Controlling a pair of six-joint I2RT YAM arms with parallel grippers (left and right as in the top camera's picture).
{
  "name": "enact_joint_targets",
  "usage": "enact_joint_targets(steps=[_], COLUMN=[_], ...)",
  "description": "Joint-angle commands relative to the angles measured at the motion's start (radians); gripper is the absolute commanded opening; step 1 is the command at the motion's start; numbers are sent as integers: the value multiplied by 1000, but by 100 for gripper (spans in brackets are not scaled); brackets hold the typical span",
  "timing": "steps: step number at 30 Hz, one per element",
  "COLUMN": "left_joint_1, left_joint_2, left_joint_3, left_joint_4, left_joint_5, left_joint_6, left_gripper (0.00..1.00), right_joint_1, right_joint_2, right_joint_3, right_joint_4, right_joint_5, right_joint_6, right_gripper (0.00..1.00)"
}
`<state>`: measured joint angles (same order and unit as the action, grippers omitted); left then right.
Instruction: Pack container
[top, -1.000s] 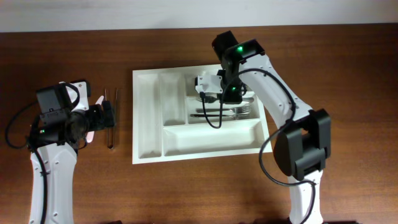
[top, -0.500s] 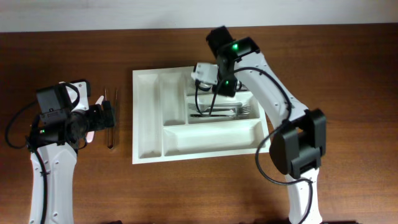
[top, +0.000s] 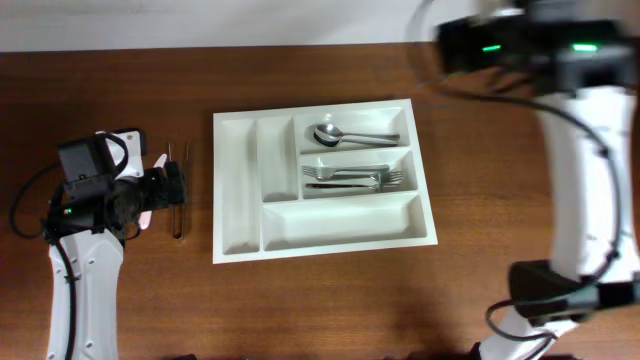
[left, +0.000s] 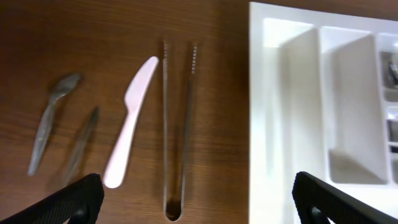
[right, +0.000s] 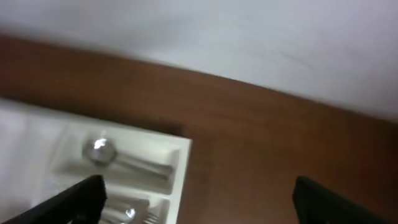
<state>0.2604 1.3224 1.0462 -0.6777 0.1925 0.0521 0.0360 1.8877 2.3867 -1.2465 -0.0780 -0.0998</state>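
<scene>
The container (top: 238, 200) lies mid-table, and its packing looks partly done. A spoon or two (top: 350, 135) sit in the long compartment farthest from the robot and forks (top: 350, 177) in the middle one. The nearest long compartment and both narrow upright ones are bare. Sorting by kind seems to be the reason for that layout.

Off the container's left wall, loose pieces wait on the wood. The tongs (left: 166, 124) are closest to it, then a pale plastic knife (left: 127, 124), a dark utensil (left: 81, 146) and a loose spoon (left: 50, 121).

The left gripper (left: 196, 186) hovers over the tongs, fingers spread wide with nothing between them and the container just to its right, probably lined up for a pick. The right gripper (right: 196, 186), also spread and empty, hangs high beyond the container's far right corner. It is well apart from the container, likely to stay out of the left arm's way.
</scene>
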Motion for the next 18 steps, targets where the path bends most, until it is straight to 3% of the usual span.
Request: enact_joint_targets(steps=[1,5,12,18], left_joint_1=[4,5,5,5], left_joint_2=[6,5,34,192], left_joint_3=[22,31,146,274], left_joint_4=[-9,-64,-389,-441], left_joint_5=[87,88,-86,-92], left_joint_6=[0,0,-68,-67], left_gripper=[99,99,99,99], right_joint_1=[-142,-302,-478,-543], right_joint_2=[0,27,55,55], right_joint_3=[3,-6,-19,-19], right_joint_4=[-45,-135,-222,-220], right_joint_5=[-166,-180,-180,-180], right_joint_6=[248,319,318,318], right_gripper=[99,99,99,99])
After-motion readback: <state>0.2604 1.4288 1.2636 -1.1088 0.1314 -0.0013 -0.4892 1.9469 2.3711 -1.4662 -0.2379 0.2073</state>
